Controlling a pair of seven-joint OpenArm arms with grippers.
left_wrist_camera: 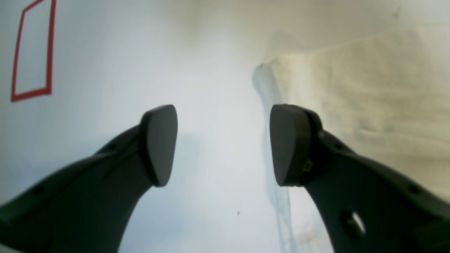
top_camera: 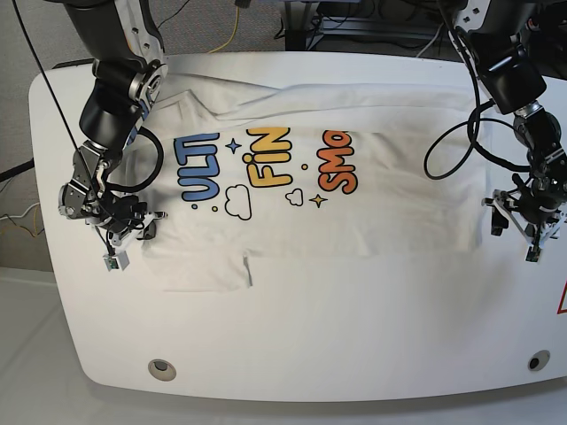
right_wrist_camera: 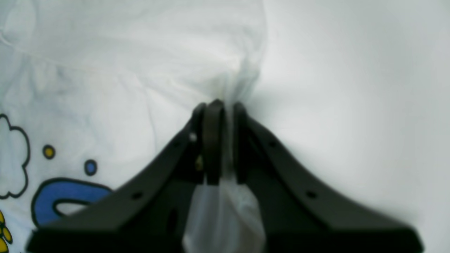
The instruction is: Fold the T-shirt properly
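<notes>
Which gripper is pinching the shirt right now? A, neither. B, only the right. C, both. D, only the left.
B: the right gripper is shut on a bunch of the shirt, with white cloth squeezed between its fingers, while the left gripper hangs open beside the shirt's edge with nothing between its pads.

Lying across the middle of the table (top_camera: pixel 292 336), its far side folded over: the T-shirt (top_camera: pixel 354 221), neck end toward the base view's left, hem toward its right. At the left sleeve edge, the right gripper (top_camera: pixel 133 226), jaws pinched on a fold of the cloth. Just off the hem on the right, the left gripper (top_camera: pixel 529 226), jaws apart over bare table
</notes>
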